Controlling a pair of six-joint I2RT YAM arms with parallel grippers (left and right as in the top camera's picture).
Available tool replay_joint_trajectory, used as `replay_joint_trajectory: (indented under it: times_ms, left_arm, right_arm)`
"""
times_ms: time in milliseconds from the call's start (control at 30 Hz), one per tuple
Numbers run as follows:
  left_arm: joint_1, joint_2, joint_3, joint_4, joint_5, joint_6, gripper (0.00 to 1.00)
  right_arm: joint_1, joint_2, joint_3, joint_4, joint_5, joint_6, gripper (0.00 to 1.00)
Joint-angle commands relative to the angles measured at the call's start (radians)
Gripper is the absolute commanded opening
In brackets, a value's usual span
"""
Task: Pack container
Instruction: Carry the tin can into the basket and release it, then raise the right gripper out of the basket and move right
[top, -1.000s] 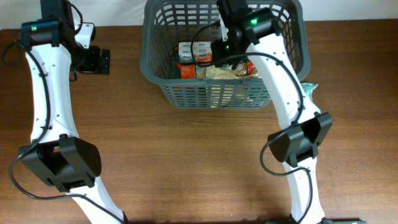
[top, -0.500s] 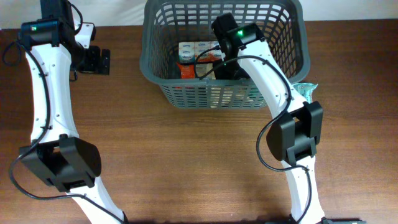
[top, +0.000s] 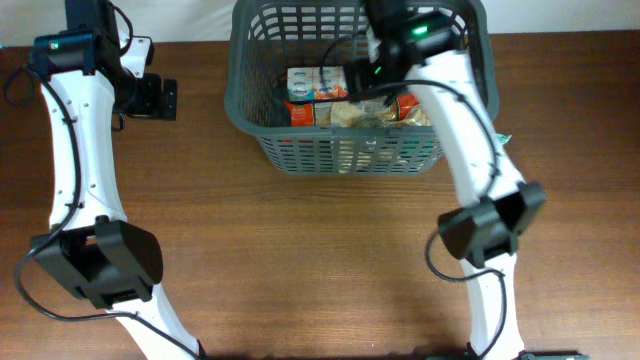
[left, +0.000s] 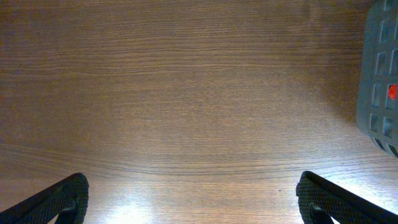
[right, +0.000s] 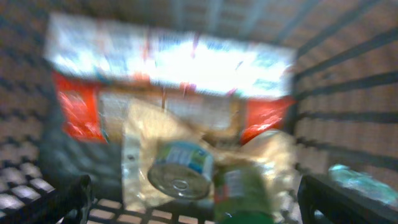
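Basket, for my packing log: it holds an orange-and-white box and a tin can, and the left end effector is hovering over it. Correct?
Not the left. The overhead view shows the right end effector over the basket; the left end effector is off to the side, above the table. The box and can are inside.

The container (top: 300, 155) is a big dark grey plastic basket, rectangular, with slotted lattice sides and a thick rim. It stands upright at the far edge of the table (top: 300, 260), a little right of the middle, partly filled.
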Motion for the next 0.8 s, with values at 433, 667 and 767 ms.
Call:
replay_joint_trajectory:
  times_ms: [433, 667, 767]
  left_arm:
    - [0.006, -0.002, -0.003, 0.000, 0.011, -0.016, 0.99]
    - [0.006, -0.002, -0.003, 0.000, 0.011, -0.016, 0.99]
    - [0.006, -0.002, -0.003, 0.000, 0.011, -0.016, 0.99]
  right_arm:
    - [-0.656, -0.264, 0.123, -0.101, -0.063, 0.099, 0.98]
    - [-0.772, -0.208, -0.308, 0.045, -0.248, 0.068, 0.98]
    - [-0.763, -0.192, -0.505, 0.167, -0.320, 0.019, 0.98]
